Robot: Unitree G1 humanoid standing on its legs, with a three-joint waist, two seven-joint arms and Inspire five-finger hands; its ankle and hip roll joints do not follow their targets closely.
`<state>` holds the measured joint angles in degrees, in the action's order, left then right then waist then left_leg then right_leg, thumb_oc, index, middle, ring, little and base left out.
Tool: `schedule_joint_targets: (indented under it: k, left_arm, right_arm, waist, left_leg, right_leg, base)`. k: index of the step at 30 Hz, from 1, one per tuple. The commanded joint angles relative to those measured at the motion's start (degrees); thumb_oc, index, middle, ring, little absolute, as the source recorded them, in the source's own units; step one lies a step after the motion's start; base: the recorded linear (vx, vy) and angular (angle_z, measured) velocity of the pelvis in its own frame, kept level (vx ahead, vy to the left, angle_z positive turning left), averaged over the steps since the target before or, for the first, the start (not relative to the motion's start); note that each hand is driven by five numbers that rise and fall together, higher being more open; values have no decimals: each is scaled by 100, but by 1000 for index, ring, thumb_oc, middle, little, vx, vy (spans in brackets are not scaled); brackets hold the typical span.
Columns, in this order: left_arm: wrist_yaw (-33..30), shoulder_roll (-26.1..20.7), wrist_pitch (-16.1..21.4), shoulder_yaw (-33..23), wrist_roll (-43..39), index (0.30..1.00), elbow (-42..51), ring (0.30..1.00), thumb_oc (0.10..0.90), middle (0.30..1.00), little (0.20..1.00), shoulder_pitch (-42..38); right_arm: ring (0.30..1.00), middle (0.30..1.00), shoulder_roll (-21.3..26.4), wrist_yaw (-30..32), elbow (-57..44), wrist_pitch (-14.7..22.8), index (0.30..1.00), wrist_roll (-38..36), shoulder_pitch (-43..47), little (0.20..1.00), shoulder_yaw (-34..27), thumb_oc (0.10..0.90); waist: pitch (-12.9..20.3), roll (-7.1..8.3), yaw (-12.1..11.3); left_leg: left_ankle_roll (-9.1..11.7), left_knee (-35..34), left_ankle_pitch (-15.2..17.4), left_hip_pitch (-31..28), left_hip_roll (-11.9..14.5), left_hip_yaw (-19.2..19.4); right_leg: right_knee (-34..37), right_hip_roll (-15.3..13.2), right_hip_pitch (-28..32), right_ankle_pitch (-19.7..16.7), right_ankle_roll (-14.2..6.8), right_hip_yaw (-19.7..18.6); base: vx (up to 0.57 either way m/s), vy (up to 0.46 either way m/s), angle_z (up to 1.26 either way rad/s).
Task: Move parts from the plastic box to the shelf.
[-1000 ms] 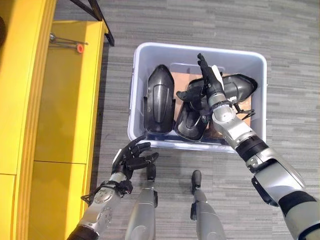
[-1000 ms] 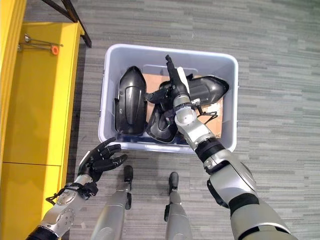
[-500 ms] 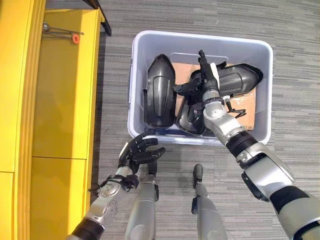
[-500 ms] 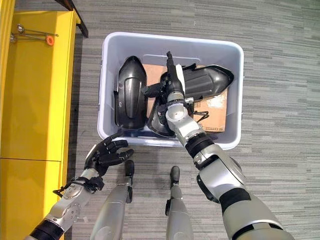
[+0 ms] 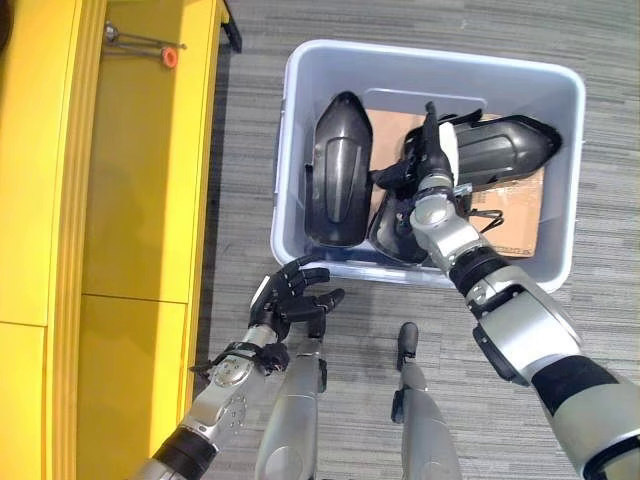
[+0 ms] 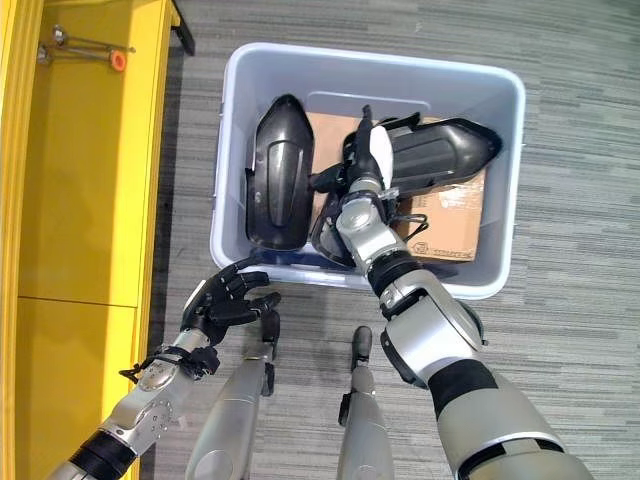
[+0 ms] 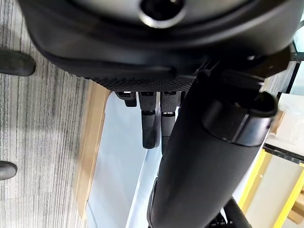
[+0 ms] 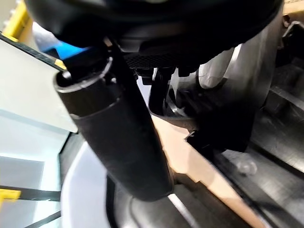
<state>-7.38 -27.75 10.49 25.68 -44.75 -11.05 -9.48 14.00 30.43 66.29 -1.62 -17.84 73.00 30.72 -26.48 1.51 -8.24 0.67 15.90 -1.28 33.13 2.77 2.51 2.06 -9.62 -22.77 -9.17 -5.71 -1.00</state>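
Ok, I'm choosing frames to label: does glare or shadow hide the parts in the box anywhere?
Left eye view: soft sheen streaks the left black part, outline readable; the right hand covers the middle parts. Right wrist view: a bright highlight runs along a black part at its edge.

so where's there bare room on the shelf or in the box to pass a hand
Free: the yellow shelf below the orange-tipped tool; the plastic box along its far wall. Crowded: the black parts, where the right robot hand reaches.
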Motion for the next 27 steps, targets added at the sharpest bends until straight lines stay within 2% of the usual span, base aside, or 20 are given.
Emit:
schedule_joint_targets:
  k: [1,14,17,18,27]
  left_arm:
    - [-211,-43,271,38,7,1000,342,1000,900,1000,1000,4]
    - [-391,82,375,33,68,1000,196,1000,900,1000,1000,-194]
    - [-448,108,428,-71,51,1000,107,1000,900,1000,1000,-166]
    - [-462,108,431,-135,36,1000,93,1000,900,1000,1000,-119]
    - [-467,172,387,-295,57,1000,31,1000,900,1000,1000,23]
  right_arm:
    - [1000,1000,333,253,220,259,1000,395,893,1000,28,900]
    - [1000,1000,528,203,203,217,1000,619,734,1000,244,900]
    - [1000,1000,571,179,-172,282,1000,540,526,1000,207,900]
    - [1000,1000,672,195,-505,245,1000,779,399,1000,289,900]
    - [1000,1000,1076,88,-2075,202,1000,1170,-354,1000,-65,900]
  waist:
    - [43,-89,-124]
    - [-61,-42,-98]
    - [-83,6,-29]
    - [-89,37,27]
    - [-96,170,262]
  left_leg:
    - [-3,-118,160,-21,-31,-253]
    - [-8,-8,190,125,-14,-252]
    - [-5,3,202,120,9,-218]
    - [-5,21,216,123,19,-196]
    - [10,60,269,85,78,-156]
  right_leg:
    - [-614,-339,307,460,-143,402]
    - [-544,-317,261,417,-149,396]
    - [-514,-318,268,397,-149,373]
    - [-516,-318,261,396,-148,362]
    - [-545,-287,258,403,-144,314]
  base:
    - [0,0,0]
    - [3,1,1]
    - [7,33,-5]
    - [7,20,-6]
    - [1,5,-2]
